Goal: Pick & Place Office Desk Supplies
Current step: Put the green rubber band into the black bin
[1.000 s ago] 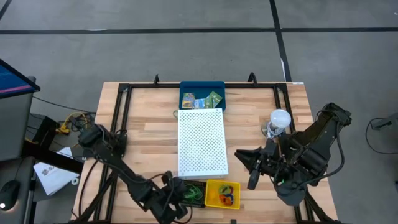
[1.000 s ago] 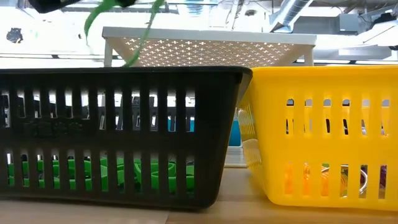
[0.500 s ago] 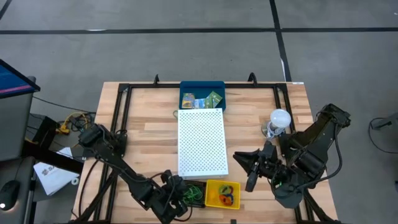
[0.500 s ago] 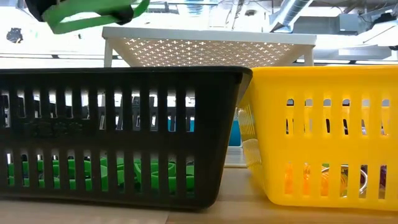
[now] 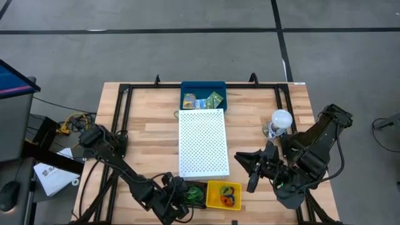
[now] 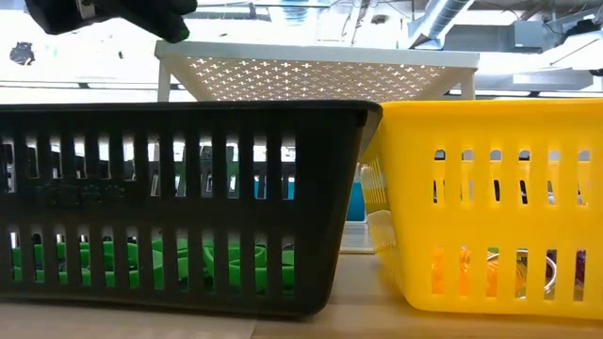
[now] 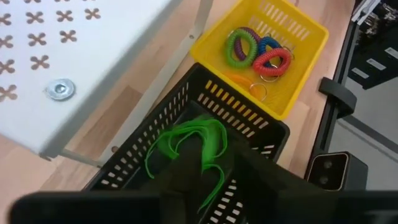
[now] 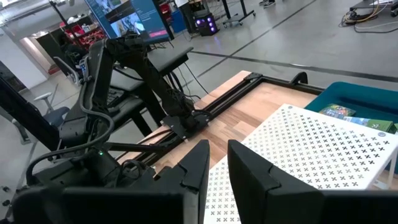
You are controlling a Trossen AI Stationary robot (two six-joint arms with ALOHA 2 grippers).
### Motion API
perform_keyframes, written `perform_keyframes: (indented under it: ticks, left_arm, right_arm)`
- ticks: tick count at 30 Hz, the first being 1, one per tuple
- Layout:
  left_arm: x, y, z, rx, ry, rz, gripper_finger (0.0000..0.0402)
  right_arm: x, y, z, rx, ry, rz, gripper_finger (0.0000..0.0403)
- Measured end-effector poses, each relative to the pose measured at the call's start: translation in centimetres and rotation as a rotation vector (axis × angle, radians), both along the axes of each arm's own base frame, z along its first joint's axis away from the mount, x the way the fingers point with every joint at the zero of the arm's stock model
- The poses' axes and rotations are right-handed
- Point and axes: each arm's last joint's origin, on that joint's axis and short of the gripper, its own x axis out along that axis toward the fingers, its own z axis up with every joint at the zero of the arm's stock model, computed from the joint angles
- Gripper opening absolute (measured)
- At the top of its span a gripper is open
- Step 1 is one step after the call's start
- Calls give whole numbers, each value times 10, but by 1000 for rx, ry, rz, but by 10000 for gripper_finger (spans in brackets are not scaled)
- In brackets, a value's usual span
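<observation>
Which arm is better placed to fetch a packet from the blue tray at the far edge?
Probably the right. The right gripper waits beside the white board, empty, nearer the blue tray. The left gripper hangs over the black basket at the near edge.

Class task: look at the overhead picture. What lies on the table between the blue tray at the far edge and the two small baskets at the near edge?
The white perforated board fills that stretch, seen in the high view.

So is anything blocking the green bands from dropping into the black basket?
Nothing visible does. In the left wrist view the green rubber bands drop from the left gripper, right into the open top of the black basket. No lid or other object covers it.
</observation>
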Motion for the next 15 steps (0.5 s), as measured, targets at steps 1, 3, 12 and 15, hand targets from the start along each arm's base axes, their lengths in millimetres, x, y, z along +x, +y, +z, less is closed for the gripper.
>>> perform_keyframes:
  ticks: [1,3,12,15]
  left_arm:
    - [0,0,0,-1,-1,1,95]
    - [0,0,0,-1,-2,2,117]
    - [-17,0,30,-61,-25,-45,153]
    - [-38,-9,51,-81,-70,-124,153]
  right_arm:
    - [0,0,0,-3,1,1,56]
    - [0,0,0,-5,3,1,56]
    - [-1,1,0,1,0,6,56]
    - [-2,2,0,8,-3,7,56]
